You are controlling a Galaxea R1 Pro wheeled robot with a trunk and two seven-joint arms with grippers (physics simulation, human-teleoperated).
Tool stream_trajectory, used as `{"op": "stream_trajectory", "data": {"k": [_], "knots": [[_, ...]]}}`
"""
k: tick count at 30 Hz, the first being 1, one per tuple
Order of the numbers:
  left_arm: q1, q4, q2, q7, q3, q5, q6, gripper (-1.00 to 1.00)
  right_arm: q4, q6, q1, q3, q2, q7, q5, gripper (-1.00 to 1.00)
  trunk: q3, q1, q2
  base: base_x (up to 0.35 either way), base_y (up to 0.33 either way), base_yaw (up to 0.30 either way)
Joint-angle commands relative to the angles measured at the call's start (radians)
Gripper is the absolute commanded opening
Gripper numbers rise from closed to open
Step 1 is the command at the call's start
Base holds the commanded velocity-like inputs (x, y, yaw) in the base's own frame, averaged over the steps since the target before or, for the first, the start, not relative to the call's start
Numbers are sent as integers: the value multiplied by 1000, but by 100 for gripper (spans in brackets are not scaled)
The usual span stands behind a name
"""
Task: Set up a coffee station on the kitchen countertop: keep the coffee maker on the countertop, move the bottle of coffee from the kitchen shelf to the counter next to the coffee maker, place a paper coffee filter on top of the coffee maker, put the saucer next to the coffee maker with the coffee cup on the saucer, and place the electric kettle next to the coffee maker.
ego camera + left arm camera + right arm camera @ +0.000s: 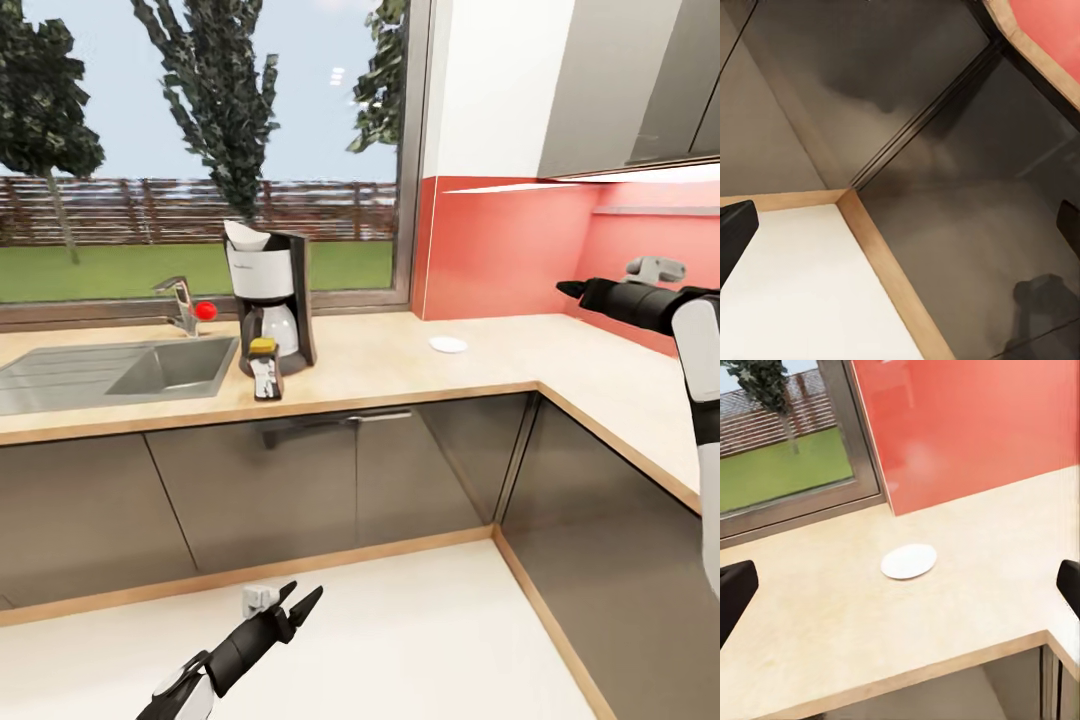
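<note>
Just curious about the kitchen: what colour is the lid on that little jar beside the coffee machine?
Yellow-gold, on the dark brown bottle of coffee; the head view shows it best.

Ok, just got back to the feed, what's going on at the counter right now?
Neither tool holds anything. The coffee maker stands on the countertop beside the sink, paper filter on top and coffee bottle in front. The saucer lies bare further along. The right tool is open, raised over the counter; the left tool is low, open.

The saucer (909,561) lies flat on the kitchen countertop (832,637), near the window frame (810,502) and red backsplash (975,427). Right gripper (900,592): dark fingertips (735,592) spread wide at both frame edges, nothing between them
</note>
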Motion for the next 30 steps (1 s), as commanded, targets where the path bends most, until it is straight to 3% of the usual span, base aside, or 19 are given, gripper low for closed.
{"op": "stream_trajectory", "data": {"k": [1,9,14,15,17,19,20,21,22,24,25,26,29,30], "knots": [[-1,1,1,-1,-3,4,-6,100,8,5,-5,-1,-1,3,3,100,-1,0,-1,104,-17,0],[-1,-1,1,-7,-7,5,-6,100,101,6,-22,-1,-11,2,6,100,-1,0,-1,214,-74,0],[-1,-4,0,-84,-5,5,-5,100,159,6,-23,-1,-31,5,5,100,-1,0,-1,92,-43,0],[-1,-28,-6,-133,-2,6,5,100,174,6,-23,-1,-38,5,5,100,-1,0,-1,29,-13,0],[-1,-71,-14,-154,0,6,33,100,180,6,-23,-1,-41,5,5,100,-1,0,-1,21,-10,0],[-1,-207,-36,-174,1,7,157,100,186,6,-23,-1,-48,5,4,100,-1,0,-1,10,-4,0],[-1,-498,-134,-141,2,6,401,100,200,7,-23,0,-60,6,4,100,-1,0,-1,2,-1,0],[-1,-546,-151,-113,2,7,437,100,208,6,-23,0,-63,7,3,100,-1,0,-1,2,-1,0],[-3,-634,-176,-38,2,7,503,100,227,7,-23,0,-70,17,2,100,-1,0,-1,1,0,0],[-10,-704,-194,43,2,8,558,100,248,7,-23,0,-75,44,1,100,-1,0,-1,0,0,0],[-97,-781,-194,162,1,9,637,100,293,6,-23,-1,-98,140,4,100,-1,0,-1,0,0,0],[-164,-789,-194,194,1,10,665,100,314,6,-23,-1,-110,181,4,100,-1,0,-1,0,0,0],[-299,-747,-194,245,0,31,704,100,340,6,-23,-1,-129,232,4,100,-1,0,-1,0,0,0],[-404,-681,-194,282,0,45,718,100,348,6,-23,-1,-138,263,3,100,-1,0,-1,0,0,0]]}}
